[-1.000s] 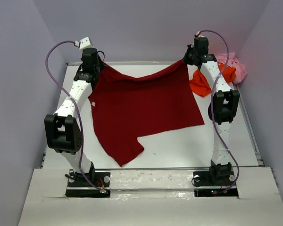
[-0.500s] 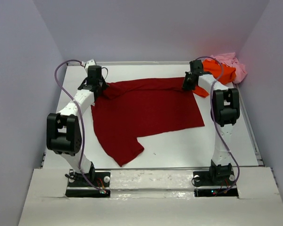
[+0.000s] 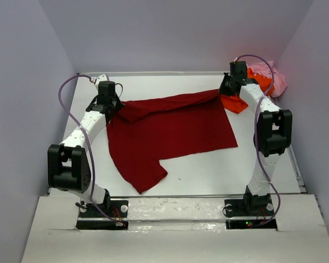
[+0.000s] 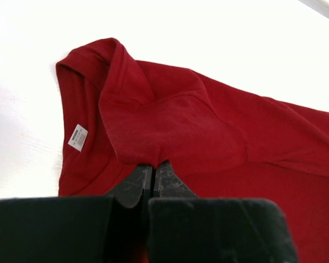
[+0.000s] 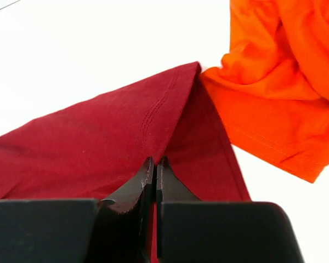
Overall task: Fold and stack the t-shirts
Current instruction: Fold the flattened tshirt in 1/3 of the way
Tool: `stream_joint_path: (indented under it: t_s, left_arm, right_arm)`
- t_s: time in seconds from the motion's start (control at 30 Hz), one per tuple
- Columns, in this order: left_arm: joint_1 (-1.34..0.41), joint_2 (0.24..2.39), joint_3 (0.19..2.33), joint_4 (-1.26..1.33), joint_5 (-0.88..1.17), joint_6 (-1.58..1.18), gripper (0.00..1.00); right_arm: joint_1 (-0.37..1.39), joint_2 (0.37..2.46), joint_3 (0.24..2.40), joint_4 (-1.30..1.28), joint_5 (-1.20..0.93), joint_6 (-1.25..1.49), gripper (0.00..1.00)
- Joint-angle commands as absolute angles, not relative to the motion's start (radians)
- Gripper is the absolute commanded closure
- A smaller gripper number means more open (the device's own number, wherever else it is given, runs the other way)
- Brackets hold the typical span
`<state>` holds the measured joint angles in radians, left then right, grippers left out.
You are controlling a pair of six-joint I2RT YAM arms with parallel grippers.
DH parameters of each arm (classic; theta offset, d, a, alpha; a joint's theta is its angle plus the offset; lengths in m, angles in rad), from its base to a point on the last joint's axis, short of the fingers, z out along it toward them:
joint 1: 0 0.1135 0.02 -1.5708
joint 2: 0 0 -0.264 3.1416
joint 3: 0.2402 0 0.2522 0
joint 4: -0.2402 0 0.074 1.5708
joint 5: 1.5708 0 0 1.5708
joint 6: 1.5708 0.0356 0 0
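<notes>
1. The two arm bases sit at the near edge of the white table, the left one at the left, and a purple cable loops up along the left arm.
2. Nearest on the table is a sleeve of the dark red shirt, lying flat and pointing toward the near edge, left of the middle.
3. Beyond the sleeve, the body of this shirt is spread flat across the middle of the table, between the two arms.
4. Its far edge runs as a rumpled fold from one gripper to the other.
5. The left gripper is at the far left end of that fold. Its jaws are pressed together on a pinch of red cloth beside the collar. A small white label shows inside the collar, just left of the grip.
6. The right gripper is at the far right end, its jaws clamped tight on a corner of the red shirt where a stitched hem shows.
7. Just beyond and to the right of that corner lies the crumpled orange shirt, touching the red cloth.
8. Farthest off, the pale pink shirt is bunched in the far right corner, against the orange one.
</notes>
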<state>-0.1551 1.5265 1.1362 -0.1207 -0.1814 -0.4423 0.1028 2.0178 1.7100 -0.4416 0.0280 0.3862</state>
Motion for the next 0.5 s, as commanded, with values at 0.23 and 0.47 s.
stream_joint_path:
  t_s: [0.23,0.47]
  left_arm:
    - [-0.129,1.448,1.175,-0.201,-0.196,-0.410,1.00]
    - [-0.129,1.394,1.207,-0.201,-0.210,-0.417,1.00]
  right_arm:
    - [0.080,2.031,1.689,-0.503,0.117,0.379,1.00]
    - [0.080,2.077,1.638,-0.532,0.088,0.403,1.00]
